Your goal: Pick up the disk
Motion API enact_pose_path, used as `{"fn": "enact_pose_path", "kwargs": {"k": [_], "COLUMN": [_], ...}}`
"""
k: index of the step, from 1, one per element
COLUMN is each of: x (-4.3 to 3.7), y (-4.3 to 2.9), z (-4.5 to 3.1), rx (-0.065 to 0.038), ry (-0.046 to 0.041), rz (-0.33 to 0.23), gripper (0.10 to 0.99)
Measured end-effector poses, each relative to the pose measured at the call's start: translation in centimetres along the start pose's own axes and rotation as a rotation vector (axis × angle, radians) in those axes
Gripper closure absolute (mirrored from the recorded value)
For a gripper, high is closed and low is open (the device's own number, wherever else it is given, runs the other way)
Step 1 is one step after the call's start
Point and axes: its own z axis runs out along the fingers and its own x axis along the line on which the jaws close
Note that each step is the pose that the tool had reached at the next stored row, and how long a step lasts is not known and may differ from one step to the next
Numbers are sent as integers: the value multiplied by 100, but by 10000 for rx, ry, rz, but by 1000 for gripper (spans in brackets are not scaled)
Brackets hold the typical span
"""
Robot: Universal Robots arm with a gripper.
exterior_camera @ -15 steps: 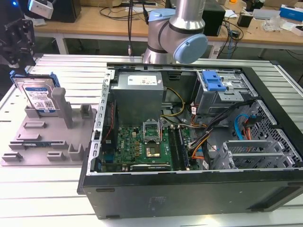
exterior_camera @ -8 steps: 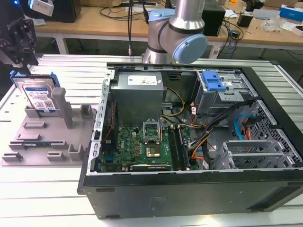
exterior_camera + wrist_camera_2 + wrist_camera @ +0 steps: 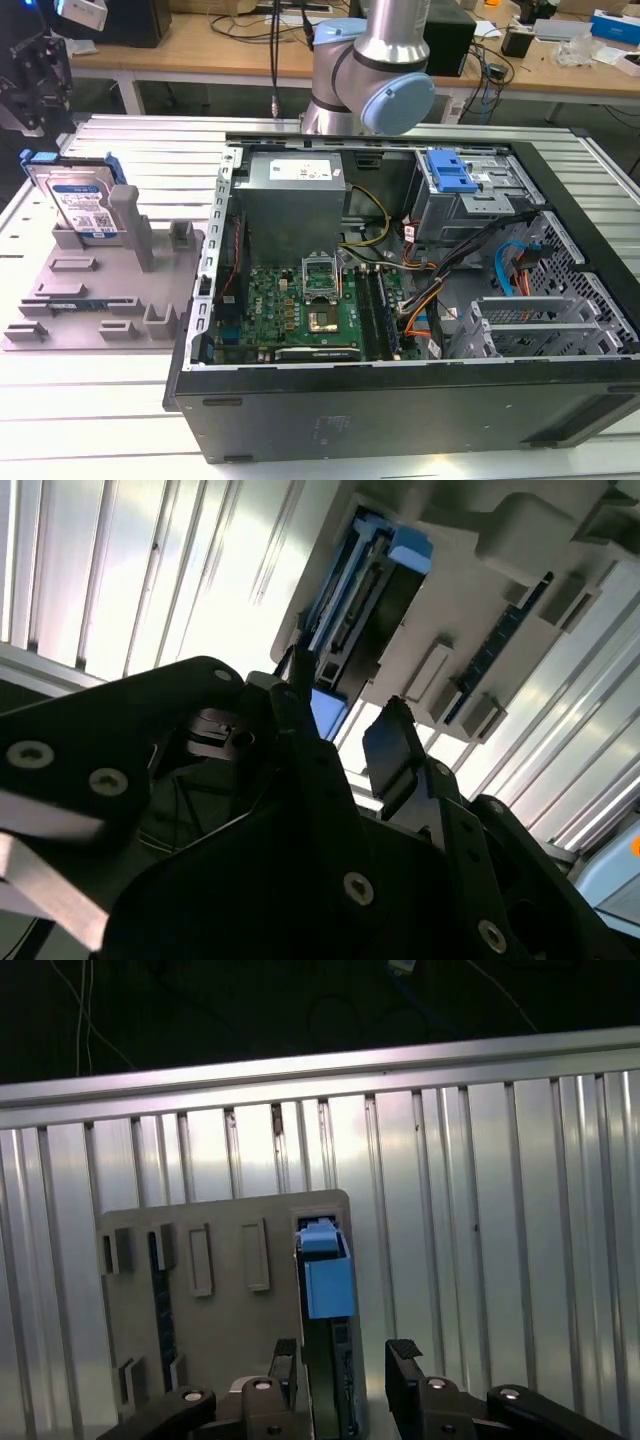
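Plainly, disk (image 3: 85, 205) stands upright, edgewise, in tray (image 3: 90, 300).

Silver arm (image 3: 392, 28) with pale blue joint cap (image 3: 398, 102), black screw-studded hand (image 3: 344, 1352)

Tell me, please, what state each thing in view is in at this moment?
disk: standing on edge in the grey tray, not gripped.
grey tray: lying flat, holding the disk.
gripper: open, lined up over the disk, holding nothing.
computer case: on its side, side panel off, interior exposed.
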Motion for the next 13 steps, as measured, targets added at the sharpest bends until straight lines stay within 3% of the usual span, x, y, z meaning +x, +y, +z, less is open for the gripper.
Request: {"fn": "enact_pose_path", "kwargs": {"k": [4, 8, 13], "x": [9, 12, 30], "y": [101, 117, 139], "z": [35, 100, 140], "rx": [1, -18, -27], "ry": [-2, 1, 3], "rz": [-121, -523, -625], "gripper": [604, 604, 604]}}
